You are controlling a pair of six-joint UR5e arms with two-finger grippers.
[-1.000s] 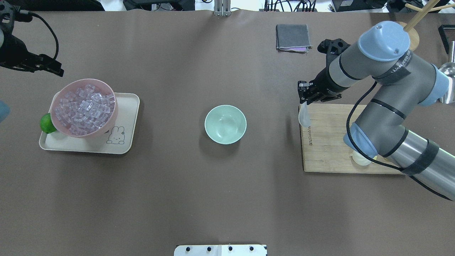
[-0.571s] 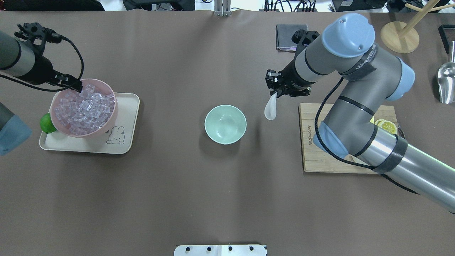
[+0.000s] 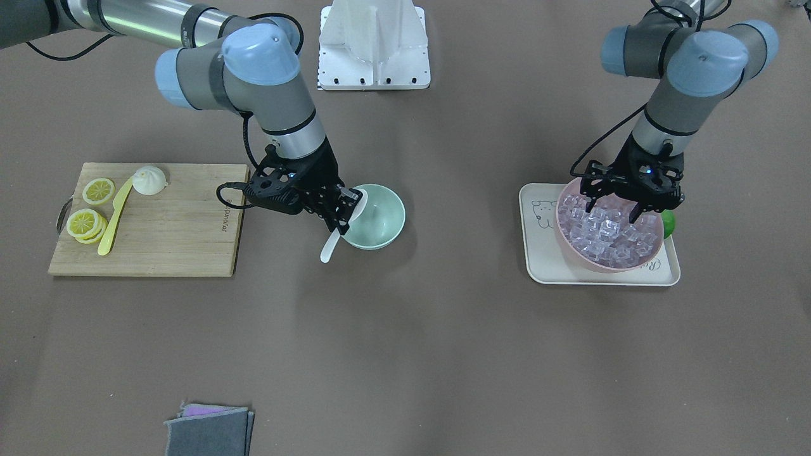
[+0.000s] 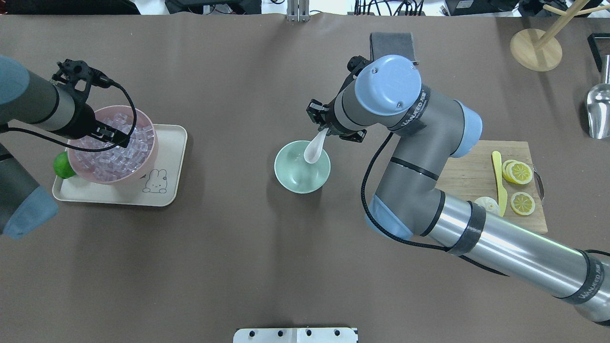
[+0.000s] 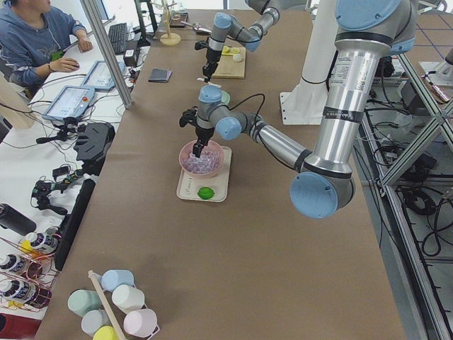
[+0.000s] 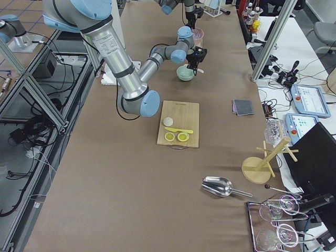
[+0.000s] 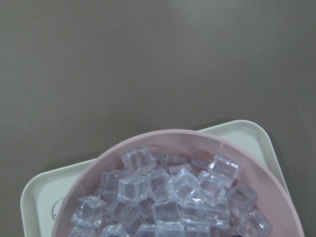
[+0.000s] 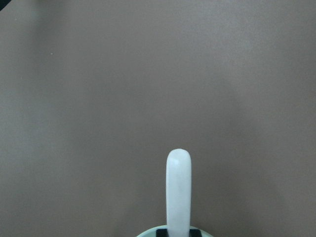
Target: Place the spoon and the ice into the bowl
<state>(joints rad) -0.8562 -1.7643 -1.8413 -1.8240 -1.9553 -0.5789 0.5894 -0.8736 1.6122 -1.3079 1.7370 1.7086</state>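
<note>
The mint-green bowl (image 4: 295, 183) stands mid-table, also in the front view (image 3: 380, 235). My right gripper (image 4: 326, 131) (image 3: 342, 218) is shut on the white spoon (image 4: 314, 148) by its handle. The scoop hangs over the bowl's far right rim, and the handle end sticks out past the gripper (image 8: 178, 192). The ice (image 4: 114, 155) (image 7: 182, 187) fills a pink bowl (image 4: 148, 159) on a cream tray (image 4: 164, 197) at the left. My left gripper (image 4: 114, 136) (image 3: 613, 209) is open, with its fingers low over the ice heap. I cannot tell whether they touch a cube.
A lime (image 4: 62, 164) sits on the tray to the left of the pink bowl. A wooden cutting board (image 4: 476, 171) at the right holds a yellow knife (image 4: 498, 181) and lemon slices (image 4: 519, 172). A grey cloth (image 4: 391, 40), a wooden stand (image 4: 535, 50) and a metal scoop (image 4: 599, 112) lie far right.
My right arm has carried the spoon left from the cutting board's edge to the mint bowl. My left arm has swung in from the table's edge to over the ice.
</note>
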